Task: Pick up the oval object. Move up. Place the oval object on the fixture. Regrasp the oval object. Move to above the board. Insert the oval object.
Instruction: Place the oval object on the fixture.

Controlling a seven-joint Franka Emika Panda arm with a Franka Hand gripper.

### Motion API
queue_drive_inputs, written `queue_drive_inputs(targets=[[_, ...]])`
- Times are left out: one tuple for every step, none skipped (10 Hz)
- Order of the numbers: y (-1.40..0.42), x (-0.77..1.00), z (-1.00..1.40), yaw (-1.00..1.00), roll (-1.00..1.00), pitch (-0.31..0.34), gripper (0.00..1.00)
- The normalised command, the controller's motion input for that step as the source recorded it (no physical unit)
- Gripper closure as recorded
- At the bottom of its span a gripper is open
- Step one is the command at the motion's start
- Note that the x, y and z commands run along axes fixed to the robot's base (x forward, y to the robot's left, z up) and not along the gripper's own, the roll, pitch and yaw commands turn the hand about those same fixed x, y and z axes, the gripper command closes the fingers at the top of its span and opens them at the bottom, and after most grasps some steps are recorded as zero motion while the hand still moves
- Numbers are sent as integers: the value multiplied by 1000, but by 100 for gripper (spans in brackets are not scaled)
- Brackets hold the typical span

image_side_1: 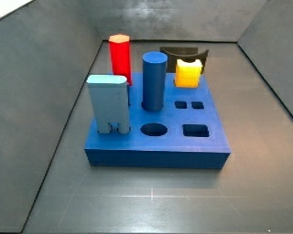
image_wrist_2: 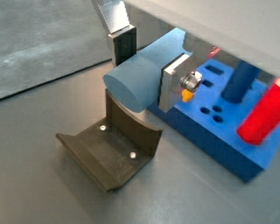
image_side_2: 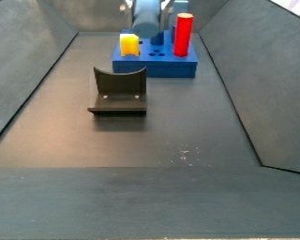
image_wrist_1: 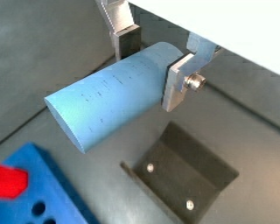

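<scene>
The tool [image_wrist_1: 154,59] is seen clamped across the oval object [image_wrist_1: 113,94], its 2 fingers [image_wrist_1: 180,80] closed on it, the peg carried sideways in the air above the fixture [image_wrist_2: 111,150], apparently for setting down there.

The claw [image_wrist_1: 157,59] hangs above the worktop. Its two silver fingers [image_wrist_1: 178,80] are clamped on the oval object [image_wrist_1: 108,96], which lies sideways.

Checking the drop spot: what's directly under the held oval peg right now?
In both wrist views the fixture lies below the oval object, which the gripper holds clear above it. The fixture's seat looks bare; the floor strip right behind the peg is hidden.
</scene>
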Motion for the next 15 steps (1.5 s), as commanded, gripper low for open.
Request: queue_drive_inputs(targets=[[61, 884, -86, 99, -1000, 252, 100], [57, 820, -46, 49, -1000, 275, 100], [56, 755, -42, -6, -876, 253, 100], [54, 654, -29, -81, -630, 199, 100], [56, 611, -26, -96, -527, 182, 100], [53, 530, -21, -113, -327, 146, 100], [38, 462, -15, -116, -229, 122, 100], [41, 384, -10, -111, -197, 95, 100], [44, 280, -11, -91, -189, 79, 100], [46, 215, -13, -80, -185, 74, 100], [73, 138, -1000, -86, -1000, -6, 100], [79, 126, -1000, -92, -1000, -7, 100], [85, 131, -1000, -94, -1000, 7, 100], [88, 149, -1000, -93, -1000, 42, 100], [96, 160, -1000, -96, -1000, 58, 100]])
